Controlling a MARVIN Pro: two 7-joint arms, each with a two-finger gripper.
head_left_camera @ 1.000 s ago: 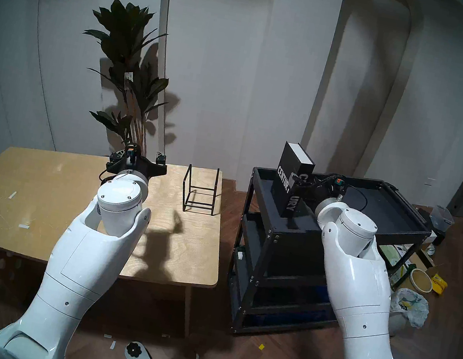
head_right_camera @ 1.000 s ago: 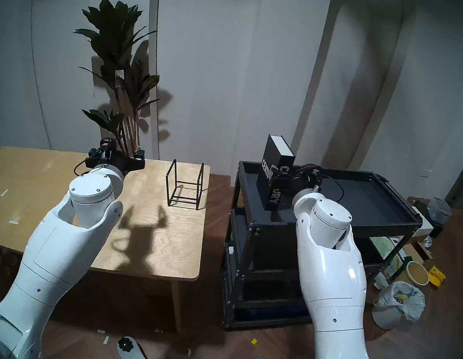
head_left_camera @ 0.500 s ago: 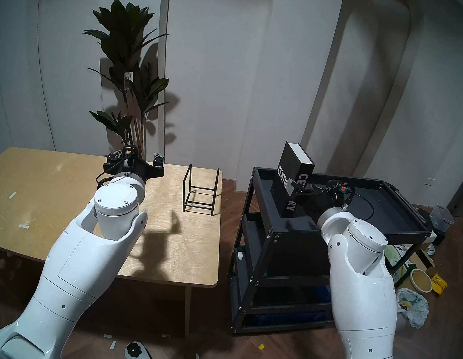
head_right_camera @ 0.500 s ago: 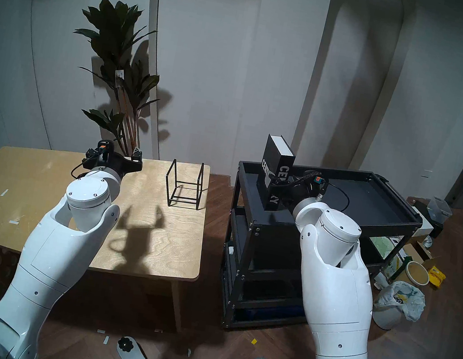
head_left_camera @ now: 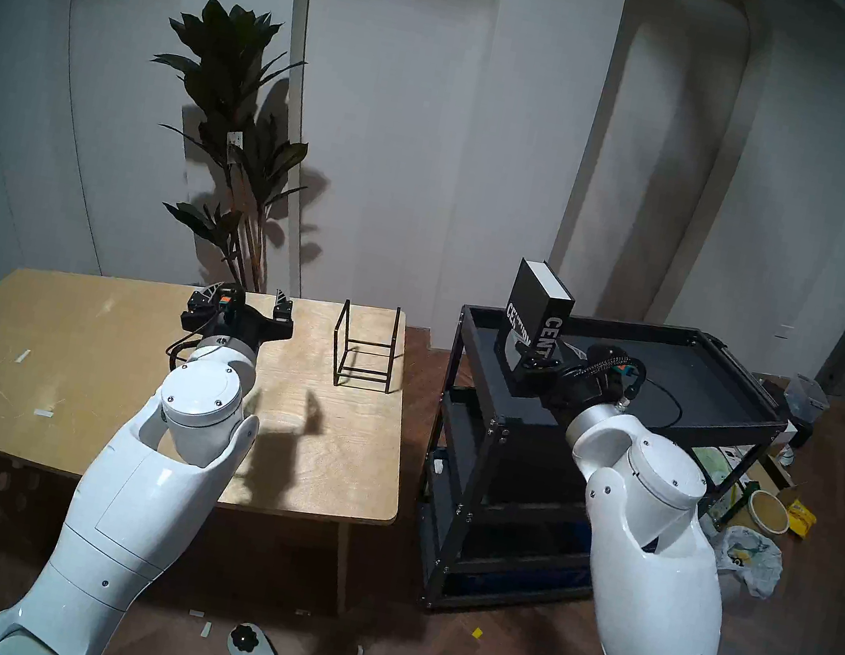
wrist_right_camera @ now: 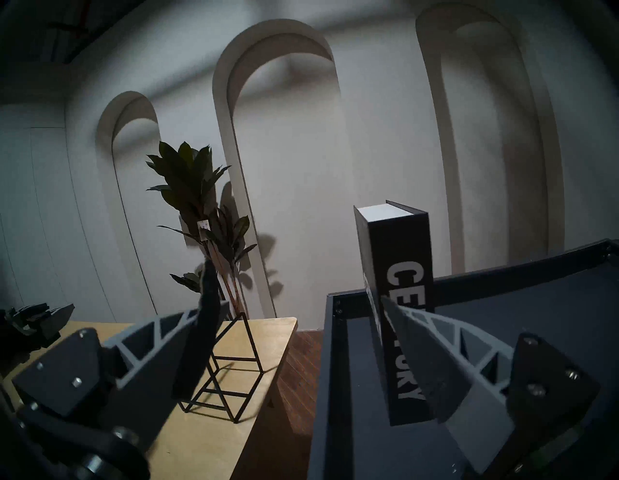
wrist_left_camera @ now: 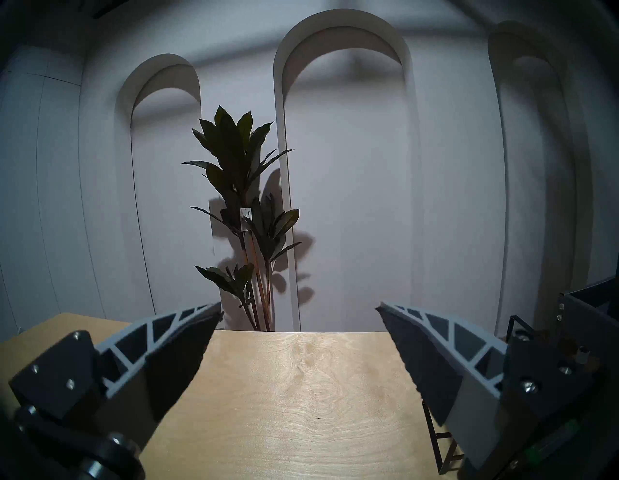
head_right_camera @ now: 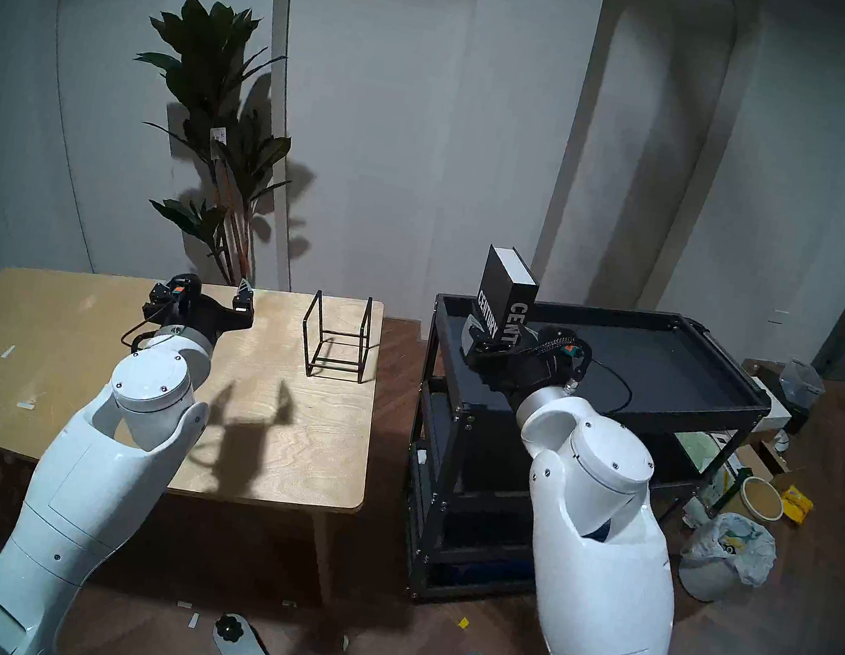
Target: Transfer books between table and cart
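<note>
The black book (head_left_camera: 539, 305) marked "CENTURY" stands upright at the front left of the cart's (head_left_camera: 729, 423) top tray; it also shows in the head right view (head_right_camera: 504, 299) and the right wrist view (wrist_right_camera: 402, 301). My right gripper (head_left_camera: 528, 351) is open just in front of the book's lower part. In the right wrist view (wrist_right_camera: 298, 288) one finger (wrist_right_camera: 435, 362) crosses the spine and the other hangs left of the cart, so nothing is gripped. My left gripper (head_left_camera: 250, 296) is open and empty above the back of the table (head_left_camera: 69, 340), as the left wrist view (wrist_left_camera: 298, 308) confirms.
A thin black wire-frame stand (head_left_camera: 366, 348) sits at the table's back right corner, near the cart. A tall plant (head_left_camera: 230, 127) stands behind the table. Bags, a tub and boxes (head_left_camera: 765, 508) litter the floor to the right of the cart.
My right gripper has drawn back from the book's spine and turned slightly; the book has stayed upright. My left gripper has pulled back slightly over the table.
</note>
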